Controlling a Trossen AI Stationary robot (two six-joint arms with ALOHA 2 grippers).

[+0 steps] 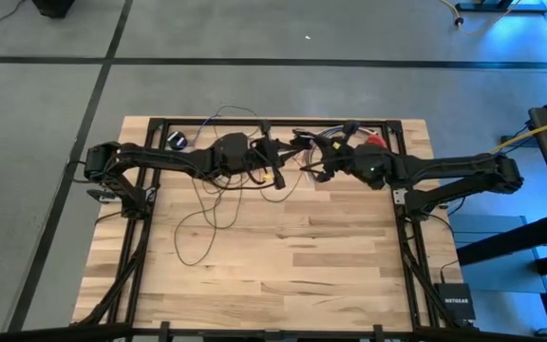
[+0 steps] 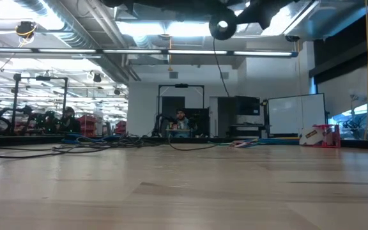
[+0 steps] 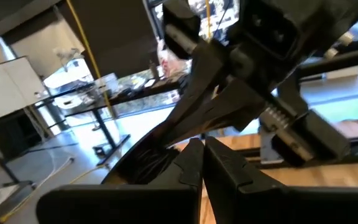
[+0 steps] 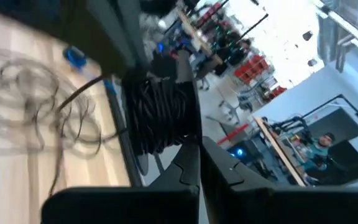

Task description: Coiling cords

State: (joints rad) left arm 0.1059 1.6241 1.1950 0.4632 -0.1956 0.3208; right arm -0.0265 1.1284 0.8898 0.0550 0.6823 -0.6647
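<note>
On my near side the wooden worktop (image 1: 283, 275) lay bare. Further in, loose loops of the cords (image 1: 202, 204) sprawled over its left-middle, thin and dark. Beyond them my two arms met above the far edge. The left gripper (image 1: 288, 152) had its jaws pressed together, and from its wrist view they pointed straight at the right arm's wrist. The right gripper (image 1: 304, 144) also had its jaws shut, just beside a tight black coil of cord (image 4: 161, 112) held up near the left arm. From the low view, a black round puck (image 2: 222, 27) hung overhead. Way back, a person (image 2: 181, 120) sat at a desk.
</note>
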